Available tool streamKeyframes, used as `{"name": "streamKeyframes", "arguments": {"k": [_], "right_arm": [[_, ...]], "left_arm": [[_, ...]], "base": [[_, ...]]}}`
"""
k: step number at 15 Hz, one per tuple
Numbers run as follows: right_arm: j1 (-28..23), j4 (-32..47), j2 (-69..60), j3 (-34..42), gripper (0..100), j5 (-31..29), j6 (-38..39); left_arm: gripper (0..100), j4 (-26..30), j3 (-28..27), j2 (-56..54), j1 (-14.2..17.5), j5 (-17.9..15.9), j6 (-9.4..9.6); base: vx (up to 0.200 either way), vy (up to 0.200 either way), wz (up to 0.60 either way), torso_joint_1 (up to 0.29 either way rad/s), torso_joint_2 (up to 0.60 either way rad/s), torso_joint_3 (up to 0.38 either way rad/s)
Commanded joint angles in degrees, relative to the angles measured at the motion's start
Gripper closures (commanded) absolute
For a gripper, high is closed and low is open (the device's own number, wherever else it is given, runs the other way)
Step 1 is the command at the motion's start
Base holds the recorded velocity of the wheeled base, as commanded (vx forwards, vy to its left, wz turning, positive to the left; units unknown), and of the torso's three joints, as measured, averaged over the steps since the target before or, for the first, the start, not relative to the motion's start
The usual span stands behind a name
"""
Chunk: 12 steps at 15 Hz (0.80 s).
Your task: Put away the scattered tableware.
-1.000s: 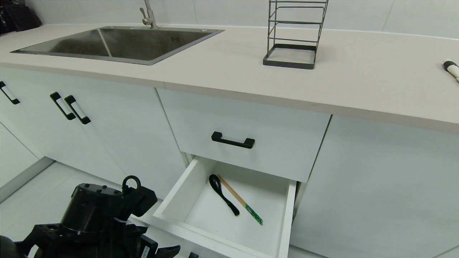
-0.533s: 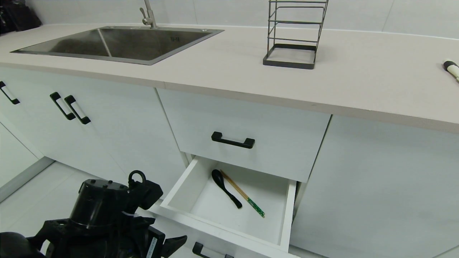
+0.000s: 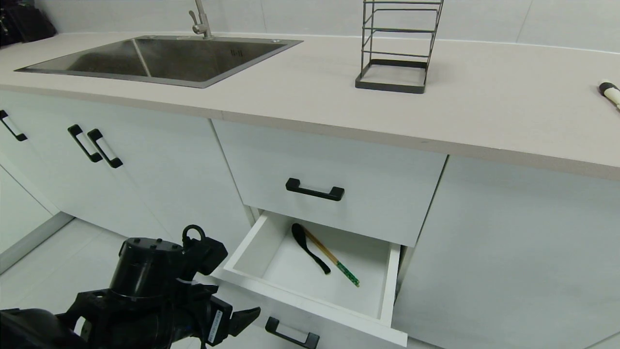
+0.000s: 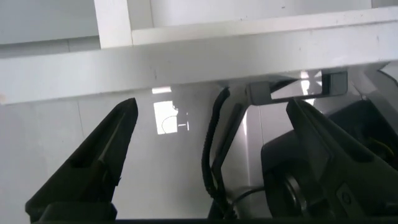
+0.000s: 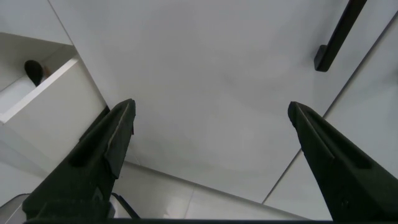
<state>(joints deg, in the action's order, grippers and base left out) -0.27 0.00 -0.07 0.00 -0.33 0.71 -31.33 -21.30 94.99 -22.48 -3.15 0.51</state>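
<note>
The lower drawer (image 3: 310, 303) stands partly open under the counter. Inside lie a black spoon (image 3: 310, 248) and a pair of wooden chopsticks (image 3: 334, 259) with green ends, side by side. My left gripper (image 3: 238, 321) is low at the drawer's front, left of its black handle (image 3: 292, 333). In the left wrist view that gripper (image 4: 211, 109) is open, just under the drawer front (image 4: 205, 59) and its handle (image 4: 298, 88). My right gripper (image 5: 211, 109) is open and holds nothing, facing a white cabinet front (image 5: 205, 81); the spoon's tip (image 5: 32, 70) peeks over the drawer's edge.
Above the open drawer is a shut drawer with a black handle (image 3: 315, 189). On the counter stand a sink (image 3: 160, 58) and a dark wire rack (image 3: 397, 46). A black-and-white object (image 3: 609, 92) lies at the counter's far right. Cabinet doors with black handles (image 3: 94, 147) are to the left.
The lower drawer has slid inward, carrying the spoon and chopsticks with it. My left arm has moved forward and right along with the drawer front, whose handle has come into sight.
</note>
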Motion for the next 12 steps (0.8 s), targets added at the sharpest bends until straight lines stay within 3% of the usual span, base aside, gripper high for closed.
{"name": "streamKeyframes", "arguments": {"k": [1, 12], "right_arm": [[0.0, 0.0, 0.1, 0.0, 0, 0.0, 0.0], [0.0, 0.0, 0.1, 0.0, 0, 0.0, 0.0]], "left_arm": [[0, -2.2, 0.0, 2.7, 0.0, -0.2, 0.02], [0, -6.6, -2.7, 6.9, -0.1, -1.3, 0.10]], "base": [[0.000, 0.000, 0.00, 0.000, 0.00, 0.000], [0.000, 0.000, 0.00, 0.000, 0.00, 0.000]]}}
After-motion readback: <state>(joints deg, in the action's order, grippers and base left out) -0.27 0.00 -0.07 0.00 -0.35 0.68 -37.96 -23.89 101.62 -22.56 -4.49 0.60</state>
